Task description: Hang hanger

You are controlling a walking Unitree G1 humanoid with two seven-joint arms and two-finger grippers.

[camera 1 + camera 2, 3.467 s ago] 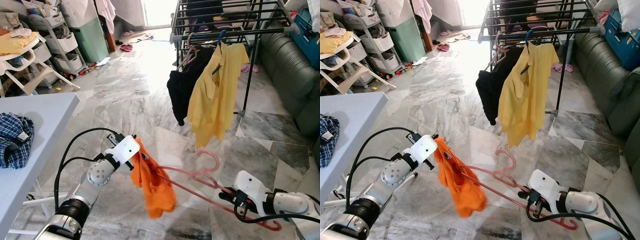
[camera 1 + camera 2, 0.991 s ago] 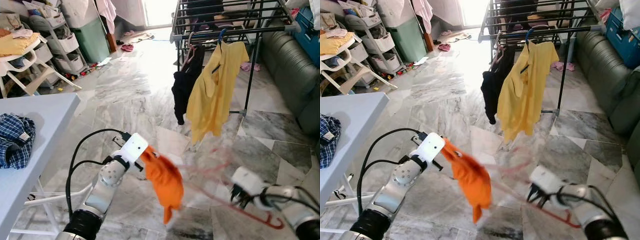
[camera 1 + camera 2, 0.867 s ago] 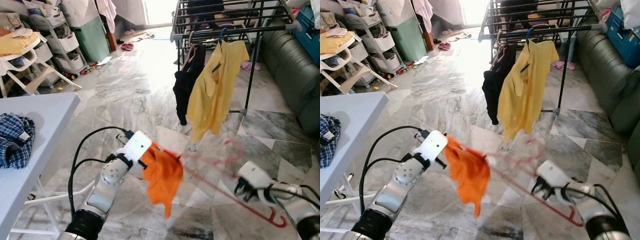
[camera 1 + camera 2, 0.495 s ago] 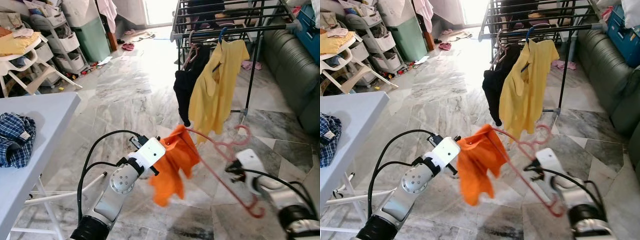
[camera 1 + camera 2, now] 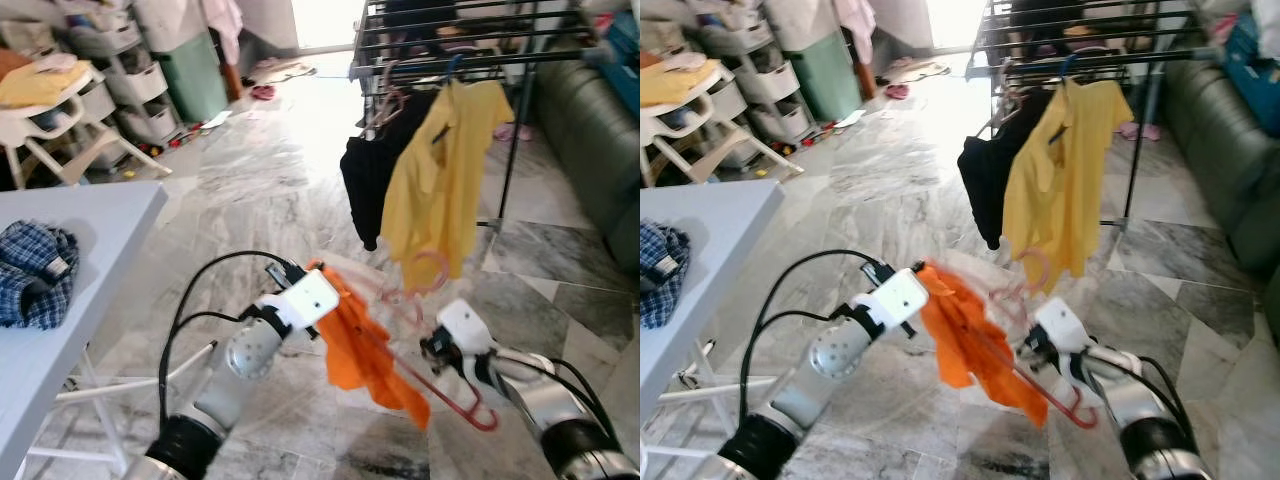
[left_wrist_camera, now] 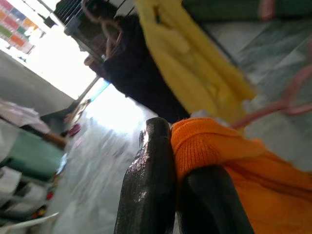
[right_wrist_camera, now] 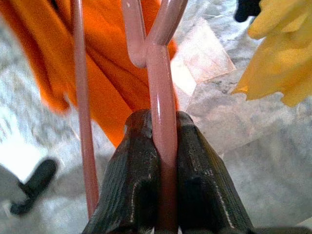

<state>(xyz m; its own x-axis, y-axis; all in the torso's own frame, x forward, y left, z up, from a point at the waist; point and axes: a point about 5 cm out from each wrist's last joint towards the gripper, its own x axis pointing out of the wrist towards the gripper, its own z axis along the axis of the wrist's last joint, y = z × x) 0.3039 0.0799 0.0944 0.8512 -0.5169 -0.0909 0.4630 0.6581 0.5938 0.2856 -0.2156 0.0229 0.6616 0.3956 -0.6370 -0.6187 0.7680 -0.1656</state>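
So the pink hanger [image 5: 432, 345] is up in the air above the marble floor [image 5: 250, 190], low down in front of the robot, with its hook [image 5: 428, 272] pointing up toward the drying rack [image 5: 470, 45] but still well apart from it. An orange garment [image 5: 362, 345] is draped on it, drooping down off the hanger's left end. The right gripper [image 7: 163, 146] has both black fingers clamped tight on the hanger's pink bar just below where it forks, you can see it squeezed right between them in the wrist view. The left gripper [image 6: 173, 161] is pinched closed on a fold of the orange cloth at its upper edge. Behind all that a yellow shirt [image 5: 440, 180] and a black garment [image 5: 375, 170] hang side by side on the rack. Off to the left there's a light table [image 5: 60, 300] with a plaid cloth [image 5: 35, 275] bunched on it.
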